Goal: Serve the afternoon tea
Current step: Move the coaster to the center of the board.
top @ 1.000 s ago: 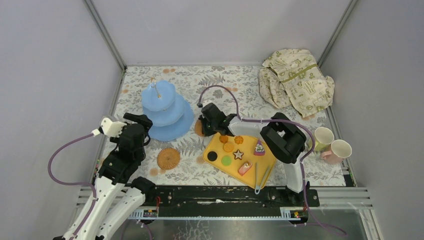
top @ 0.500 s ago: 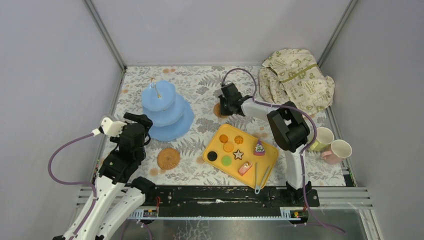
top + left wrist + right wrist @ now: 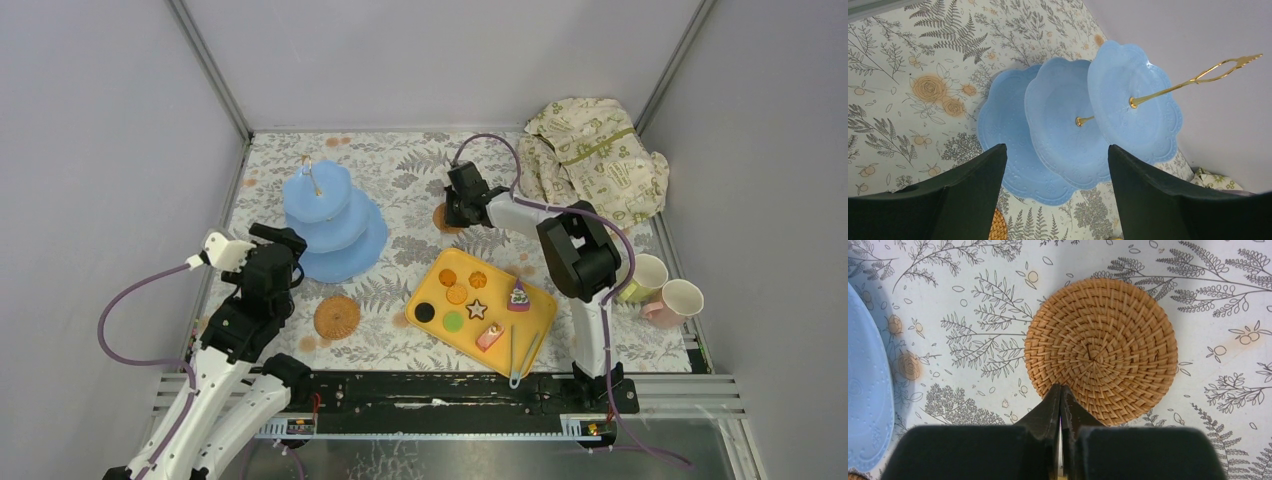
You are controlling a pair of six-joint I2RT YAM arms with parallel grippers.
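Note:
The light-blue three-tier stand [image 3: 330,220] with its gold handle stands at the back left, all tiers bare [image 3: 1073,125]. My left gripper [image 3: 285,240] hovers open just in front of it [image 3: 1055,150], holding nothing. One woven coaster [image 3: 337,316] lies near that arm. My right gripper [image 3: 452,213] is shut, its tips [image 3: 1061,388] resting on the near rim of the other coaster [image 3: 1100,350], mid-table [image 3: 441,217]. Toy pastries [image 3: 460,295] lie on the yellow tray. Two pale cups [image 3: 645,275] [image 3: 680,300] stand at the right edge.
The yellow tray [image 3: 535,325] sits front centre with tongs [image 3: 525,350] at its near end. A cream cloth with green print [image 3: 590,160] is bunched at the back right. Grey walls close in both sides and the back.
My right arm reached away from the tray toward the back, and the coaster under its shut tips slid with it to mid-table. The left arm barely shifted.

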